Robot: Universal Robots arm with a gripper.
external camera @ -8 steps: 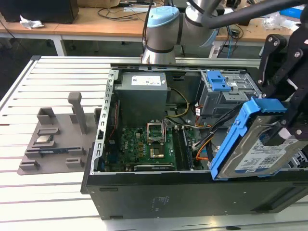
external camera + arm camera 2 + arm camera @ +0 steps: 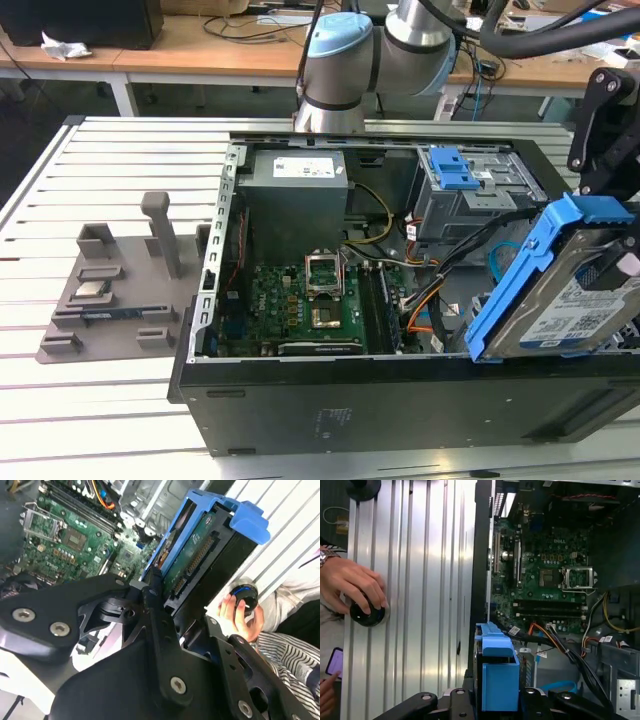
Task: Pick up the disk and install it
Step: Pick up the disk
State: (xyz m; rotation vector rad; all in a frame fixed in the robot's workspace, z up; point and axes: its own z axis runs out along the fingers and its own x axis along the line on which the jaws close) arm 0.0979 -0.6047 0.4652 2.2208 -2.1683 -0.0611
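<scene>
Hanging tilted above the four-o'clock corner of the open computer case (image 2: 300,405) in the exterior view, the disk (image 2: 560,295) is clamped between the jaws of the gripper (image 2: 497,702), so pickup is judged done, while seating in the four-o'clock drive bay (image 2: 490,200) is not yet achieved.

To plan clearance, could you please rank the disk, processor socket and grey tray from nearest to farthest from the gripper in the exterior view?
1. The disk, held in the gripper, exterior view's right.
2. The processor socket, mid-case.
3. The grey tray, exterior view's far left.
</scene>
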